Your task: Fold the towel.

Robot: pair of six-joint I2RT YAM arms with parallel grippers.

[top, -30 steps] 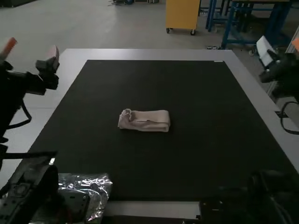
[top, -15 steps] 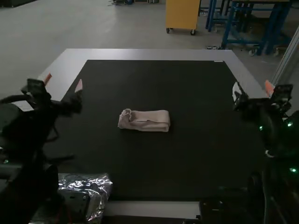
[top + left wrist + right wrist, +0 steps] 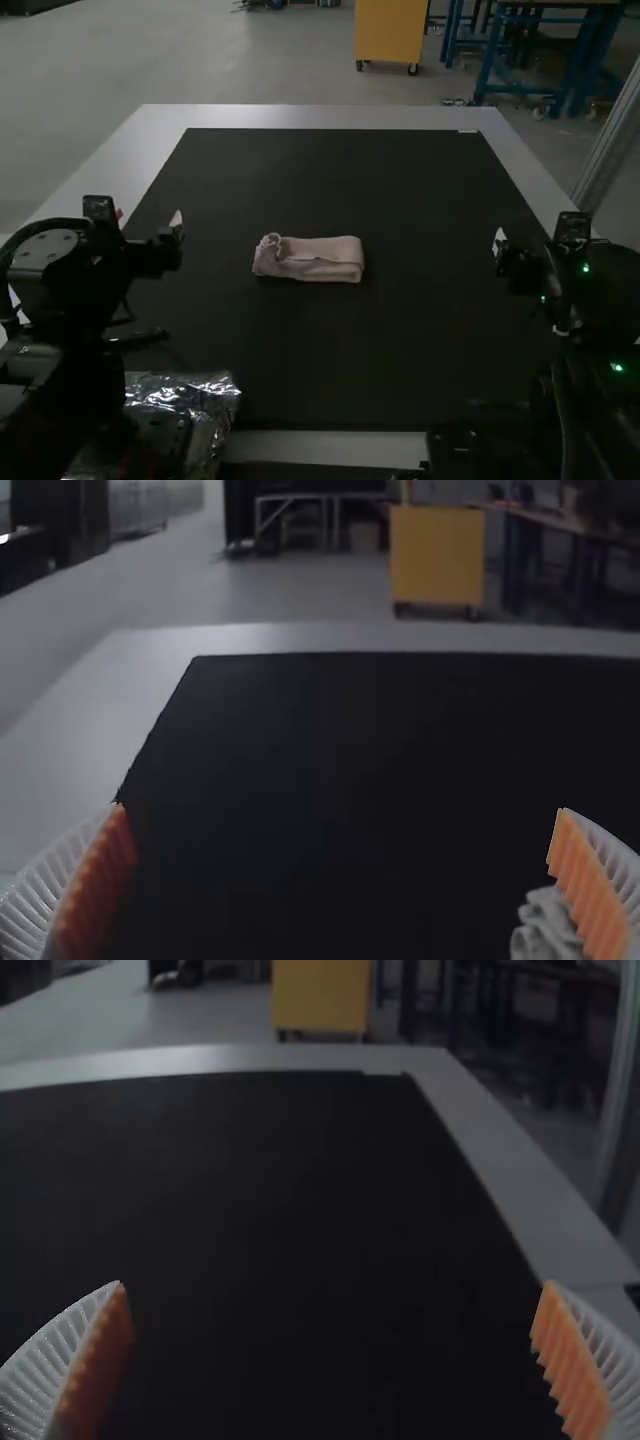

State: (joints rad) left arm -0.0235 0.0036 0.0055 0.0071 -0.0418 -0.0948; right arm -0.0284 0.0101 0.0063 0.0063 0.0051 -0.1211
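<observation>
My left gripper (image 3: 148,222) is held over the left side of the dark mat, apart from the towel. On the other side, my right gripper (image 3: 532,242) stands well to the right of the towel. The pinkish towel (image 3: 312,260) lies folded into a compact strip near the mat's middle, a small curled bit at its left end. In the left wrist view, my left gripper (image 3: 342,880) is open, and a crumpled edge of the towel (image 3: 545,926) shows beside one finger. My right gripper (image 3: 335,1360) is open with nothing between its pads in the right wrist view.
A dark mat (image 3: 400,340) covers most of the pale table (image 3: 310,117). Shiny clear plastic packaging (image 3: 215,395) lies at the near left corner, close to the left arm's base.
Both arms have swung inward from the table's outer sides and come lower and nearer the front. The towel has kept its place and shape.
</observation>
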